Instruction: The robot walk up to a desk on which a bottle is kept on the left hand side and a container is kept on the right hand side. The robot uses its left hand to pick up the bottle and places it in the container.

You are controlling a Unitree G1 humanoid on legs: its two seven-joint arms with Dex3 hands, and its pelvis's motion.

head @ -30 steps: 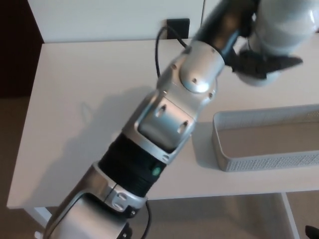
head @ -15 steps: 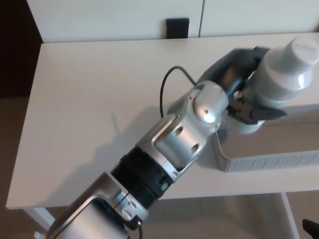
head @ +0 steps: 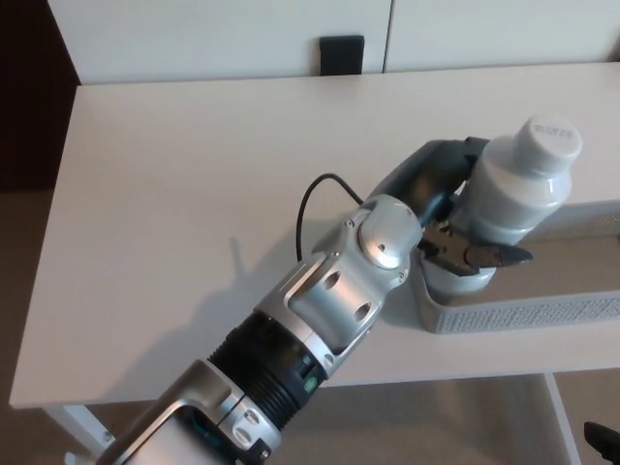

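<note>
Since half a second ago, left hand [head: 455,228] has come down with the bottle [head: 509,199], now lower over the left end of the container [head: 523,315]. Fingers wrapped around the bottle's body, gripping it; bottle tilted, white cap toward far right. Its base sits at the container's left wall; contact with the floor unclear. Container on the desk [head: 194,194], near right. Right hand barely visible, at the bottom right corner.

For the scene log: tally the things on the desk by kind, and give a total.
Bottles: 1, the white bottle held by the left hand
Containers: 1, the white mesh container at the desk's right
Total: 2
</note>
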